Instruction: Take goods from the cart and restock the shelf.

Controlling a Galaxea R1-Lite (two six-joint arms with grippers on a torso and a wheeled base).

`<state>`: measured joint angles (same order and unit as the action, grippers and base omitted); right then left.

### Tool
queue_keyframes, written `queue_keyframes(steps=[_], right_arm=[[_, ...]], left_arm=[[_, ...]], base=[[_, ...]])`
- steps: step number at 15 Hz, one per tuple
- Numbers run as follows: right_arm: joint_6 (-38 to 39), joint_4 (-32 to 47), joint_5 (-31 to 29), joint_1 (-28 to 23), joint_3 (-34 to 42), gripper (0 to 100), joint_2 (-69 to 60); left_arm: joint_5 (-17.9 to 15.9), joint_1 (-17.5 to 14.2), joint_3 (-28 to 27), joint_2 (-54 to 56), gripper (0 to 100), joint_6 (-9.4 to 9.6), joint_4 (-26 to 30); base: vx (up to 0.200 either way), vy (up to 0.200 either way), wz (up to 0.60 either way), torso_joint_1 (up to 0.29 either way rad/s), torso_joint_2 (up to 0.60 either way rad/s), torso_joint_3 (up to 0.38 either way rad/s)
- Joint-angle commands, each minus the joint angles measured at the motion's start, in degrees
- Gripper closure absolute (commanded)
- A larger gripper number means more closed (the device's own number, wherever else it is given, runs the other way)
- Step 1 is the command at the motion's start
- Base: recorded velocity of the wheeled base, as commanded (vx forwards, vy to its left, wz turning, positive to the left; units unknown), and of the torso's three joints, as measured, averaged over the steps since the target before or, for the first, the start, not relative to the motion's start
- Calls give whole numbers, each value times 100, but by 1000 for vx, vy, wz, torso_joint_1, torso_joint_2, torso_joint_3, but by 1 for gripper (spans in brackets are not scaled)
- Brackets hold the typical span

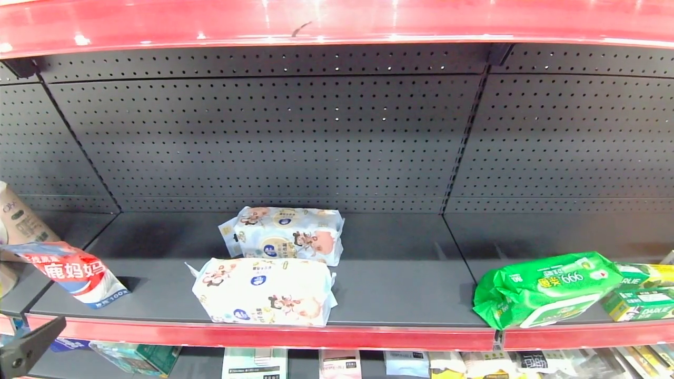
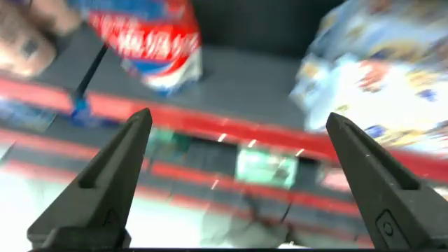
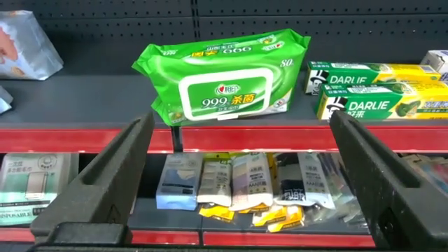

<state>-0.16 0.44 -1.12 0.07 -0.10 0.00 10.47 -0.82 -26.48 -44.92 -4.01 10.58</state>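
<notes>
Our left gripper (image 2: 239, 120) and right gripper (image 3: 243, 120) hang just before the shelf's red lip (image 1: 368, 337), jaws spread and holding nothing. Behind the lip lies the front white pack (image 1: 263, 291), with the rear white pack (image 1: 287, 234) beyond it and bare deck on either side. The right wrist view adds small packets (image 3: 238, 182) below the lip, under the green pack (image 3: 224, 73).

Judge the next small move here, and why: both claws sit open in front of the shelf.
Probably reach the left arm towards the red-and-white pack at the left end of the shelf. The left claw and right claw are open and hold nothing. Two white packs already lie on the shelf, with bare board between them and the green wipes pack.
</notes>
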Motion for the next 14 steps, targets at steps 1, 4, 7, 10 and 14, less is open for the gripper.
queue_keyframes(steps=[1, 4, 7, 10, 14], right_arm=[[-2, 0, 7, 10, 1, 0, 9], [-2, 0, 7, 1, 1, 0, 9], [-2, 0, 7, 1, 1, 0, 9], [-2, 0, -2, 1, 1, 0, 9], [-2, 0, -2, 10, 1, 0, 9]], left_arm=[[131, 3, -288, -1370, 0, 67, 102], [-89, 38, -420, -2170, 0, 76, -434], [-63, 108, -428, -2891, 0, 102, -1032], [-89, 170, -472, -3409, 0, 93, -1410], [-80, 372, -639, -4007, 0, 93, -1770]], base=[[0, 0, 0, 0, 0, 0], [0, 0, 0, 0, 0, 0], [0, 0, 0, 0, 0, 0], [0, 0, 0, 0, 0, 0], [0, 0, 0, 0, 0, 0]])
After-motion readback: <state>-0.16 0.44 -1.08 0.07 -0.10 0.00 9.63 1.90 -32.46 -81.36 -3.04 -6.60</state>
